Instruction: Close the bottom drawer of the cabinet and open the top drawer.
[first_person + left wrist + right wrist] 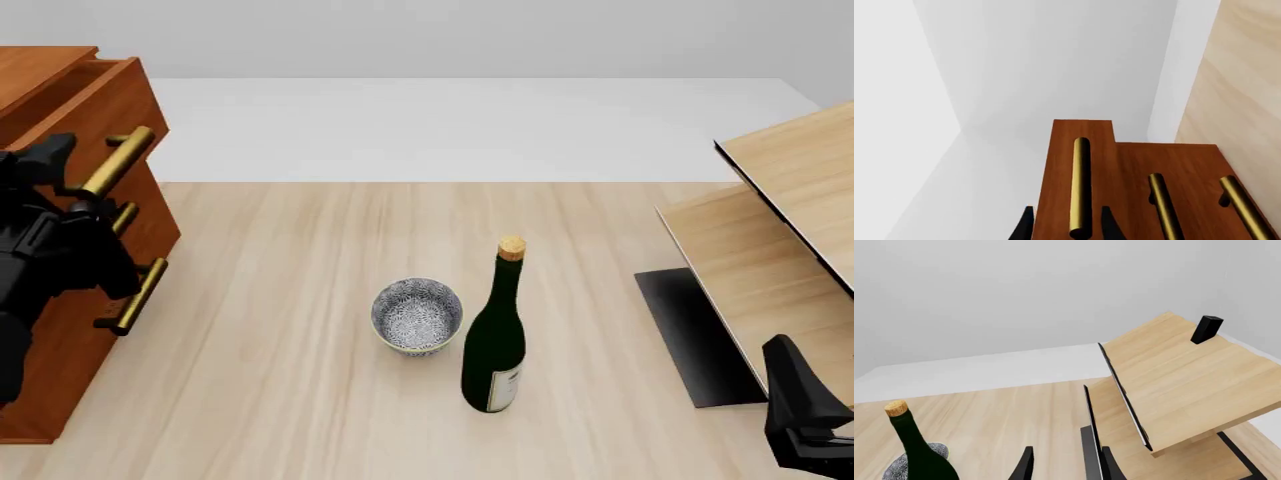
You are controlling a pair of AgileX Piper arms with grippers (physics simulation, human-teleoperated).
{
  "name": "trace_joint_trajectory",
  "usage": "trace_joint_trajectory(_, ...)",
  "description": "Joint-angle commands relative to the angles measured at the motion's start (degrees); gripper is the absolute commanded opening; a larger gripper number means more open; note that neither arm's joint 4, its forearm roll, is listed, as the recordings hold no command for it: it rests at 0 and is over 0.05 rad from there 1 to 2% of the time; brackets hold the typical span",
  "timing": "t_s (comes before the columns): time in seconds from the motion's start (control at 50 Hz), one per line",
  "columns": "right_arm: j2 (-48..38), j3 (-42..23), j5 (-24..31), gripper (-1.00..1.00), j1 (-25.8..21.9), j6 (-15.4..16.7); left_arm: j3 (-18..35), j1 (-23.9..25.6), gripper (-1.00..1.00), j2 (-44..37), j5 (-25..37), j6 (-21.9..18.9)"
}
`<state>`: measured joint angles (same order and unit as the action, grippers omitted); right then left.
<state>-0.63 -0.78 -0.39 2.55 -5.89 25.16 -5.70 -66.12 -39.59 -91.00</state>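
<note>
Currently the left pincer point(1066, 226) straddles the brass bar handle point(1080, 187) of the reddish-brown wooden top drawer point(94, 105), fingers spread; pulling unclamped risks slipping off.

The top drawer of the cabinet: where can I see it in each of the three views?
Front view: the top drawer is at the upper left, pulled out past the two below it.
Left wrist view: it is the front sticking out furthest, its brass handle between the left tool's fingers.
Right wrist view: not in it.
Shared landmark: the green bottle, in the front and right wrist views.
</note>
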Motion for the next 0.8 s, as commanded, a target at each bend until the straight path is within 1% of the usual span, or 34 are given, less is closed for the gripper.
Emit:
trace_joint_trajectory(0.02,0.11,-0.03,0.11,1.0,-0.05,-0.01,0.56,0.56,1.0,-0.16,0.18,-0.1)
trace_joint_trajectory(0.3,0.21,-0.1,0.26,1.0,-0.02,-0.01,0.3,1.42,1.0,1.13,1.14,0.28)
trace_joint_trajectory(0.34,0.25,-0.11,0.29,1.0,-0.04,-0.01,0.56,2.01,1.0,1.75,2.48,1.09)
trace_joint_trajectory(0.36,0.24,-0.1,0.3,1.0,-0.05,-0.01,0.23,1.94,1.0,1.64,1.9,0.67)
trace_joint_trajectory(0.44,0.31,-0.12,0.36,1.0,-0.09,-0.01,0.47,2.68,1.0,2.04,3.29,1.62)
trace_joint_trajectory(0.48,0.32,-0.11,0.36,1.0,-0.04,-0.04,0.25,2.9,1.0,1.93,3.01,1.56)
trace_joint_trajectory(0.5,0.33,-0.12,0.37,1.0,-0.02,-0.04,0.68,3.26,1.0,2.38,4.4,2.42)
trace_joint_trajectory(0.58,0.38,-0.15,0.45,1.0,-0.06,-0.04,0.33,4.15,1.0,3.27,5.31,2.87)
trace_joint_trajectory(0.6,0.39,-0.16,0.47,1.0,-0.04,-0.01,0.62,4.78,1.0,3.71,6.57,3.61)
trace_joint_trajectory(0.64,0.43,-0.17,0.5,1.0,-0.05,-0.05,0.22,4.91,1.0,3.89,6.39,3.39)
trace_joint_trajectory(0.68,0.43,-0.18,0.53,1.0,-0.02,-0.08,0.89,5.89,1.0,4.66,8.65,4.8)
trace_joint_trajectory(0.72,0.44,-0.19,0.54,1.0,-0.01,-0.07,0.83,6.25,1.0,4.84,9.04,4.92)
trace_joint_trajectory(0.76,0.45,-0.2,0.54,1.0,-0.03,-0.07,1.37,7.0,1.0,5.63,10.88,6.06)
trace_joint_trajectory(0.8,0.44,-0.21,0.57,1.0,-0.01,-0.13,1.04,6.92,1.0,5.81,10.43,5.63)
